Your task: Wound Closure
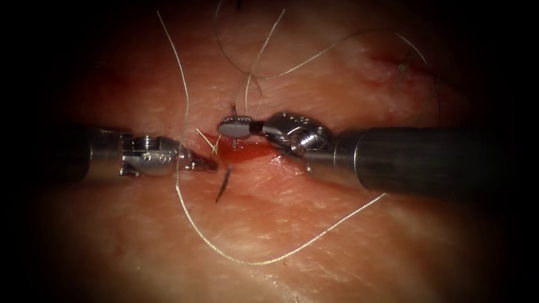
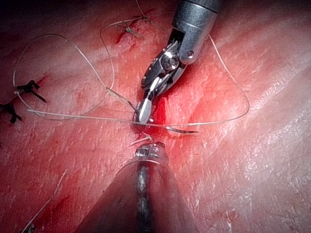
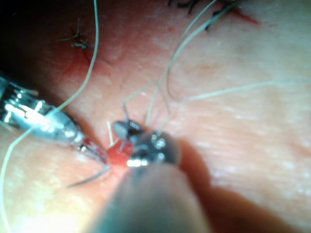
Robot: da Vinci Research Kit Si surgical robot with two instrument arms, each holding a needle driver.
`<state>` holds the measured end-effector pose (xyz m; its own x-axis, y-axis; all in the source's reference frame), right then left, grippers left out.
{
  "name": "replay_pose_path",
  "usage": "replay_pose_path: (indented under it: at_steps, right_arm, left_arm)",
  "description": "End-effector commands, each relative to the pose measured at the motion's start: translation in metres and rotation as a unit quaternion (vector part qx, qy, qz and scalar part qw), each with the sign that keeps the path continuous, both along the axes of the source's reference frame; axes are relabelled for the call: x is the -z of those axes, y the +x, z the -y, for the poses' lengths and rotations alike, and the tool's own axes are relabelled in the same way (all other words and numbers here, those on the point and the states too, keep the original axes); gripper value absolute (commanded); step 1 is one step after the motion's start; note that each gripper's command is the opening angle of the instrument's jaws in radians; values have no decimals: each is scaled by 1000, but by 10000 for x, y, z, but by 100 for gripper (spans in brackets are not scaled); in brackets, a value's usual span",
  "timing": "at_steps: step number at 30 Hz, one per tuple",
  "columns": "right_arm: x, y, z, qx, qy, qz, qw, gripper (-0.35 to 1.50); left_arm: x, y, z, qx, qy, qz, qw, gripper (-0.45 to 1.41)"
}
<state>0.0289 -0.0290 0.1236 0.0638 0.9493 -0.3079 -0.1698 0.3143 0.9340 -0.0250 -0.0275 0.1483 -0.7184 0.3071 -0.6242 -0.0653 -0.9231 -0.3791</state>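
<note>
My right tool (image 1: 236, 128) is clamped on the needle (image 1: 233, 115) near its back end, right over the cut (image 1: 247, 151), with the needle's dark tip (image 1: 223, 185) poking out of the tissue (image 1: 292, 235) just below. My left tool (image 1: 205, 164) sits on the cut's left with jaws pressed together, gripping nothing I can see. Thread (image 1: 252, 259) loops wide across the tissue, with red fluid (image 1: 241, 152) pooled in the cut.
</note>
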Motion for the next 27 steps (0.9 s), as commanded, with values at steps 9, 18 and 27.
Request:
replay_pose_path:
  at_steps: [9,18,27]
  right_arm:
    - [10,5,6,-25,83,-39,995,-35]
    - [11,-1,-9,-49,17,-42,998,135]
    - [14,-28,-1,-18,4,-61,998,134]
  left_arm:
    - [-2,-5,1,2,0,-1,1000,-45]
    - [25,-6,5,-12,-60,57,997,-27]
    - [49,-4,22,-24,-140,105,984,36]
